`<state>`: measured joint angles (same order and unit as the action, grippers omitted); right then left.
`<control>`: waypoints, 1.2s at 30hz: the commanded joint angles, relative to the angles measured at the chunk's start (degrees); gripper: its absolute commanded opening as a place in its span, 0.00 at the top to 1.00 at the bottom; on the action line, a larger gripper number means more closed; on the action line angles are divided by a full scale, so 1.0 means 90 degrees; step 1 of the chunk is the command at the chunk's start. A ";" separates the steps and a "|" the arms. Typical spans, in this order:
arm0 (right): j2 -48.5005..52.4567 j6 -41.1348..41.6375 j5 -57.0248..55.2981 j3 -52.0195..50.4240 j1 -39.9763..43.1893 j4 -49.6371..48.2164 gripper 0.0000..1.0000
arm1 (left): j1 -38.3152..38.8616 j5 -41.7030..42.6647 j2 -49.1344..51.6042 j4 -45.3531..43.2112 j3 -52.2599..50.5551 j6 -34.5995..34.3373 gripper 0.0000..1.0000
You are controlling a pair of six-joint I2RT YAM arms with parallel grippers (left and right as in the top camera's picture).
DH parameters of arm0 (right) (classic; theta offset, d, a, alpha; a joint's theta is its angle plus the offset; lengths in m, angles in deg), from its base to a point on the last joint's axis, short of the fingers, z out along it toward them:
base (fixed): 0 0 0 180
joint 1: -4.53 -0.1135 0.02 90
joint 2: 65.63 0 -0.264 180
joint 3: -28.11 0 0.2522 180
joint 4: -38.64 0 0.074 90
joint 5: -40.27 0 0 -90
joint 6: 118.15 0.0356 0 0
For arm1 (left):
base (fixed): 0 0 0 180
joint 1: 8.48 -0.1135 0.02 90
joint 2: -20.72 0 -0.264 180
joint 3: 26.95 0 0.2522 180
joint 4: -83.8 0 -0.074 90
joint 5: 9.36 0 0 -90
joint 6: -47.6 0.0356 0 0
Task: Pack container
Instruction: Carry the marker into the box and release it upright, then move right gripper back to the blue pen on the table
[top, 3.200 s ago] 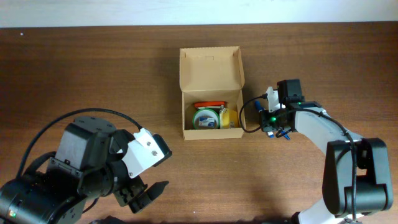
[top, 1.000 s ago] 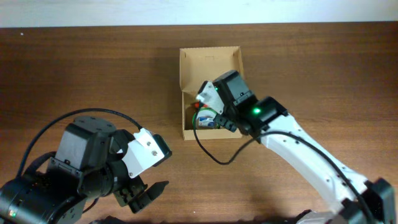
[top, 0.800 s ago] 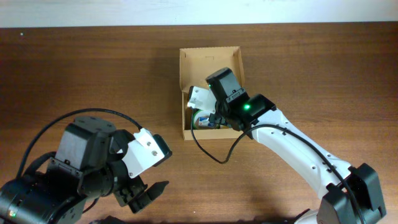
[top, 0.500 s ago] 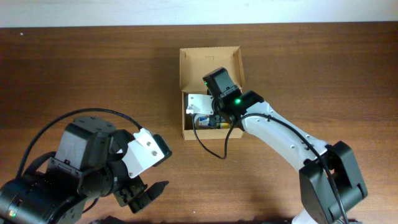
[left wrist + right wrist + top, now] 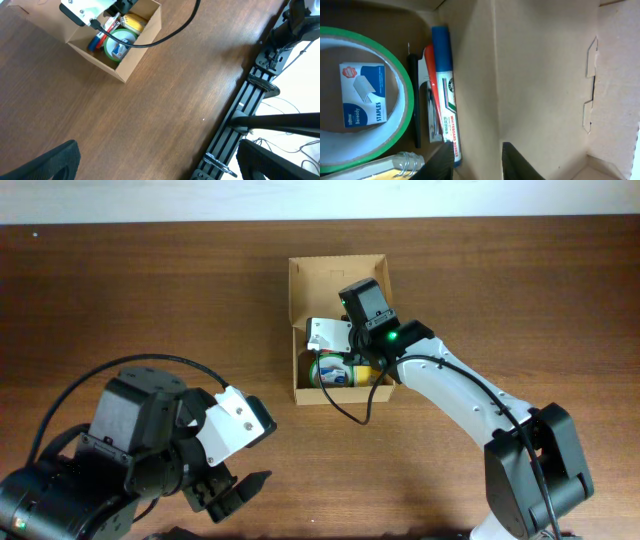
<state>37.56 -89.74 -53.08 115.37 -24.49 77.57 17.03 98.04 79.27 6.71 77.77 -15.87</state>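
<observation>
The container (image 5: 340,385) is a brown cardboard box in mid-table with its flap lid (image 5: 338,286) standing open at the back. Inside lie a green tape roll (image 5: 395,95) around a staples box (image 5: 362,100), a blue whiteboard marker (image 5: 445,95), a red pen (image 5: 429,85) and a yellow bottle with a clear end. My right gripper (image 5: 480,165) hangs inside the box, jaws apart, with only cardboard wall between them; the marker's end lies just beside the left finger (image 5: 442,165). My left gripper (image 5: 165,165) hovers open over bare table at the front left, far from the container (image 5: 125,65).
The right arm's black cable (image 5: 350,415) loops over the box's front wall onto the table. A black metal rail frame (image 5: 250,115) runs along the table edge in the left wrist view. The left arm's bulk (image 5: 130,450) fills the front-left corner.
The right gripper carried the blue marker from the table right of the box into the box, then parted its jaws; the marker now lies loose against the wall. The left arm stayed still.
</observation>
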 commanded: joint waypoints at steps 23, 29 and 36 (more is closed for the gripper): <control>-0.2737 0.6091 -0.0440 0.0073 0.2164 0.2402 0.58 | -0.0032 0.0092 -0.0015 -0.0017 -0.0002 -0.0012 0.00; -0.1909 0.6003 0.0345 -0.0017 0.3271 0.2994 0.52 | -0.0034 0.0092 -0.0015 -0.0017 -0.0002 -0.0012 0.00; -0.0457 0.5197 0.1049 -0.0151 0.3266 0.2829 0.53 | -0.0032 0.0090 -0.0015 -0.0017 -0.0002 -0.0012 0.00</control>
<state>31.57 -40.51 -47.12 114.71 4.71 103.76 17.03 98.04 79.27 6.69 77.77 -15.87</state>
